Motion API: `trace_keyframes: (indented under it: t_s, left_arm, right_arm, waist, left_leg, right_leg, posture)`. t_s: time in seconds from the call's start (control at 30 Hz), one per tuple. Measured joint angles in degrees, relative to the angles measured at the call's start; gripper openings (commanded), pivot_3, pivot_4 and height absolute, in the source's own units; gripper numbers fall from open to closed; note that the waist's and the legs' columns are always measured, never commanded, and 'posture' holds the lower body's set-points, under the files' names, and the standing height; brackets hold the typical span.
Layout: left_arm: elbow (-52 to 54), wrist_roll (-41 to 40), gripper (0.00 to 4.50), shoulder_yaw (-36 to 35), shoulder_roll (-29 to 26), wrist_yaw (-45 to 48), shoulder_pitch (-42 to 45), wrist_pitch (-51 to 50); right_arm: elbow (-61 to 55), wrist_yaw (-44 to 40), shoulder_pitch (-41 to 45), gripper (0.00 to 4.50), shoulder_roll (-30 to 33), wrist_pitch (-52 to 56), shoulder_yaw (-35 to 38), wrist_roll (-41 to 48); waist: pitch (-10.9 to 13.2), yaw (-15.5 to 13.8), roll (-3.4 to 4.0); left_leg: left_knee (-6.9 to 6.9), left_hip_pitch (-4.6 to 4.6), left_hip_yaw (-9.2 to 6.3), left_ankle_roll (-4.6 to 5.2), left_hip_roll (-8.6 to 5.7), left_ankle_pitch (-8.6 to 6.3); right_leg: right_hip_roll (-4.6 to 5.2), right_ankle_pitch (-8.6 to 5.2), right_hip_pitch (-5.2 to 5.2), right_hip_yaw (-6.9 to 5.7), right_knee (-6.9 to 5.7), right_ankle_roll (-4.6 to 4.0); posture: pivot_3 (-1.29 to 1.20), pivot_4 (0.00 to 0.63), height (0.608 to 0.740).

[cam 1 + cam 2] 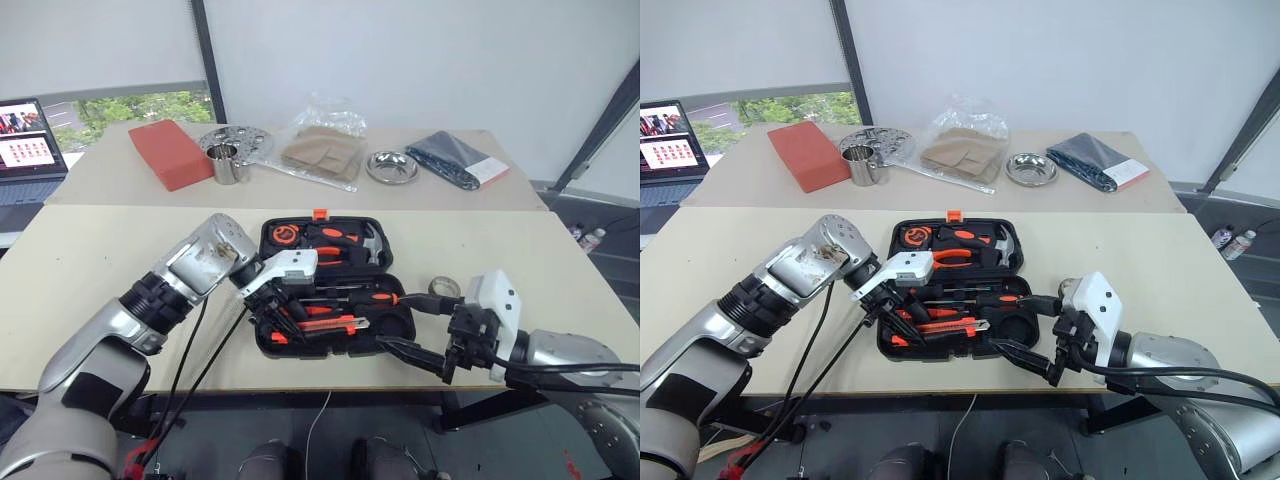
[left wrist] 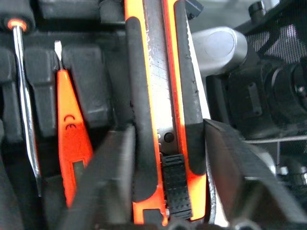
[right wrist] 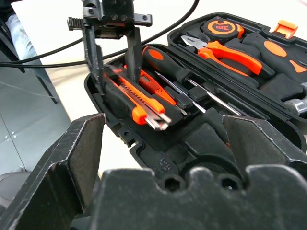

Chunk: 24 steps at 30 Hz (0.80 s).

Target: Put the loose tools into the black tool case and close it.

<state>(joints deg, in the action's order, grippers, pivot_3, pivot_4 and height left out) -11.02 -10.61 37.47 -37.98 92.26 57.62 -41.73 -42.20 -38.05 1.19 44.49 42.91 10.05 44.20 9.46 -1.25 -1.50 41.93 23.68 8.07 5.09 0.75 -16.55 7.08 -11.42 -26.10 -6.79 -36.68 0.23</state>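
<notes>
Knife [image 3: 136, 103] is just over its recess along the case's [image 1: 300, 350] near edge, our left gripper [image 3: 112, 57] straddling it with fingers parted, apparently letting go. Our right gripper [image 1: 425, 360] waits wide and empty by the case's right end; tape roll [image 1: 444, 288] sits beside the case.

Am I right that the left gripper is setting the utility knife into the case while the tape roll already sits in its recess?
Not quite: the tape roll lies on the table beside the case, as the left eye view shows. The left gripper is indeed at the utility knife.
</notes>
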Motion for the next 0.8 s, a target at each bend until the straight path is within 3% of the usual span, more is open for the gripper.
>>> trace_keyframes:
  t_s: [0.07, 0.23, 0.27, 0.3, 0.63, 0.8]
  left_arm:
    - [-0.3, 0.1, 4.45, -0.2, 0.5, 0.0, 0.1, -0.2]
    - [-0.3, -0.4, 4.45, -2.6, 1.4, -0.3, 0.3, -0.7]
    - [-0.3, -0.6, 3.88, -3.5, 1.4, -0.3, 0.3, -0.5]
    - [-0.3, -0.6, 3.67, -4.0, 1.4, -0.4, 0.2, -0.4]
    - [-0.2, -0.5, 0.05, -3.9, 0.2, -0.2, -1.2, 3.8]
    - [0.1, 0.7, 0.05, -1.2, -0.3, -0.2, -2.5, 8.5]
  right_arm:
    - [0.0, 0.1, 0.0, 4.5, -0.2, 0.0, 0.0, 0.0]
    - [0.1, 0.3, 0.2, 4.5, -0.3, 0.0, -0.2, 0.0]
    - [0.1, 0.3, 0.2, 4.5, -0.3, 0.0, -0.2, 0.0]
    - [0.1, 0.2, 0.2, 4.5, -0.3, 0.0, -0.2, 0.0]
    - [1.2, -0.6, 0.9, 4.5, -0.3, -0.1, -0.2, -0.4]
    - [1.2, 0.0, 0.7, 4.5, -0.3, 0.0, -0.1, -0.4]
  waist:
    - [0.0, 0.0, 0.0]
    - [0.0, -0.1, 0.0]
    - [0.0, -0.1, 0.0]
    - [0.0, -0.1, 0.0]
    - [0.0, -0.1, 0.0]
    - [0.0, -0.1, 0.0]
  left_leg:
    - [0.0, 0.01, 0.0, 0.01, 0.0, -0.01]
    - [0.01, 0.02, -0.01, 0.02, 0.0, -0.01]
    - [0.01, 0.02, -0.01, 0.02, 0.0, -0.01]
    - [0.01, 0.02, -0.01, 0.02, 0.0, -0.01]
    - [0.03, 0.02, 0.0, 0.03, -0.01, -0.02]
    - [0.03, 0.02, 0.0, 0.03, 0.0, -0.02]
  right_leg:
    - [0.0, 0.01, 0.0, 0.01, 0.0, -0.01]
    - [0.0, 0.01, 0.0, 0.01, 0.01, -0.02]
    - [0.0, 0.02, -0.01, 0.01, 0.01, -0.03]
    - [0.0, 0.03, 0.0, 0.0, 0.02, -0.05]
    - [0.01, 0.05, 0.0, 0.0, 0.02, -0.08]
    - [0.0, 0.1, 0.0, 0.0, 0.01, -0.16]
  posture:
    - [0.0, 0.15, 0.734]
    - [0.0, 0.15, 0.734]
    - [0.0, 0.15, 0.734]
    - [0.0, 0.15, 0.734]
    - [0.0, 0.15, 0.734]
    - [0.0, 0.15, 0.734]
